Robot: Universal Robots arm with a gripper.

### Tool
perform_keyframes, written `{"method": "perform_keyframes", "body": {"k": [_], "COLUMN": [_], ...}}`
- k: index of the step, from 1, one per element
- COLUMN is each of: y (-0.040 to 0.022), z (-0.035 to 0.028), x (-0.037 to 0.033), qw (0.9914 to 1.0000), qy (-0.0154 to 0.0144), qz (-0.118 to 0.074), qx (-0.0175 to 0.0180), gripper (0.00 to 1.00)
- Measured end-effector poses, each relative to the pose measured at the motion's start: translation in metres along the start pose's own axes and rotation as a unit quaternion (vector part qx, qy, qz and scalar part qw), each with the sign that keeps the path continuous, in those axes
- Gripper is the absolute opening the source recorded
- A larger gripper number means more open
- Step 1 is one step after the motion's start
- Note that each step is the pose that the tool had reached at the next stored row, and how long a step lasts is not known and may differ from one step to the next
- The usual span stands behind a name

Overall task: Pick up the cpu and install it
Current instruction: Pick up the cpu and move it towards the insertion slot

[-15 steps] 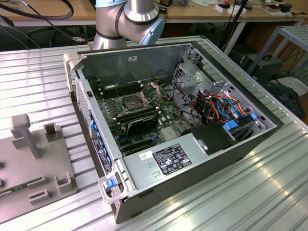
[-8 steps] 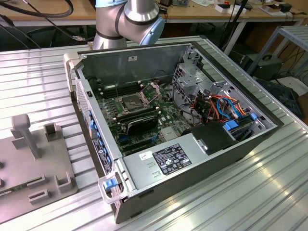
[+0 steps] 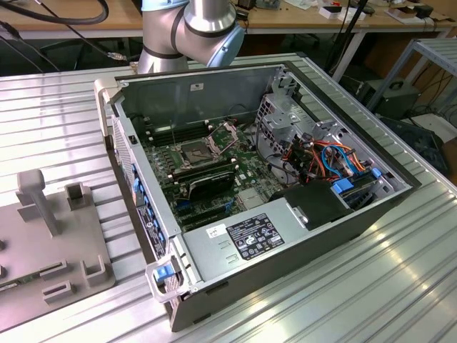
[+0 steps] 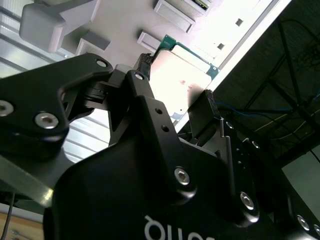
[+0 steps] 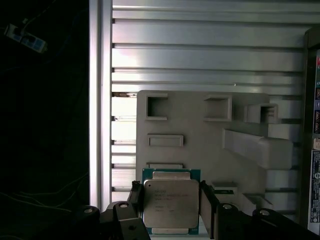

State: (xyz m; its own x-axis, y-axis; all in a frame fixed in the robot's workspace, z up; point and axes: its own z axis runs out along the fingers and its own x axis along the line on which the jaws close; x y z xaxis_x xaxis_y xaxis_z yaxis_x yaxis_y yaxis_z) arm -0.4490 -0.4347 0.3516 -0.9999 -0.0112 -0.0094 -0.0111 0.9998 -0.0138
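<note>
Gripper [image 5: 170,204] is clamping the cpu [image 5: 171,197] from two opposite sides. In both wrist views the black fingers [image 5: 206,200] are pressing flat against its edges, set narrow at the chip's own width. The cpu is showing a dull silver-grey metal lid, square with stepped corners, on a thin green board that is peeking out round the rim.

I am seeing the chip held over one margin of the holder plate [image 5: 200,145], a matte grey slab with raised rectangular pockets and one slanted block. The chip is hanging clear of the plate.

The table [image 3: 357,286] is ribbed bright aluminium. In the first wrist view a narrow strip of it is running beside the plate to the table's edge, with dark floor beyond.

In the exterior view the plate is lying to the exterior view's left of the computer case [image 3: 214,93], which is lying open-topped, its sheet-metal walls rising round the board. The socket [image 3: 196,151] is sitting well apart from the plate, a dark square with its metal frame hinged up.
</note>
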Motion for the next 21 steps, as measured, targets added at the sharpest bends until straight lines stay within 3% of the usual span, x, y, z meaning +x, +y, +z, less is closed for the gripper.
{"method": "perform_keyframes", "body": {"k": [14,21], "y": [0.0000,-0.0001], "z": [-0.0010,-0.0094], "x": [0.0000,-0.0001], "qw": [1.00000,1.00000], "qy": [0.0001,0.0000], "qz": [0.000,0.000], "qx": [0.0001,0.0000], "gripper": [0.55,0.55]}}
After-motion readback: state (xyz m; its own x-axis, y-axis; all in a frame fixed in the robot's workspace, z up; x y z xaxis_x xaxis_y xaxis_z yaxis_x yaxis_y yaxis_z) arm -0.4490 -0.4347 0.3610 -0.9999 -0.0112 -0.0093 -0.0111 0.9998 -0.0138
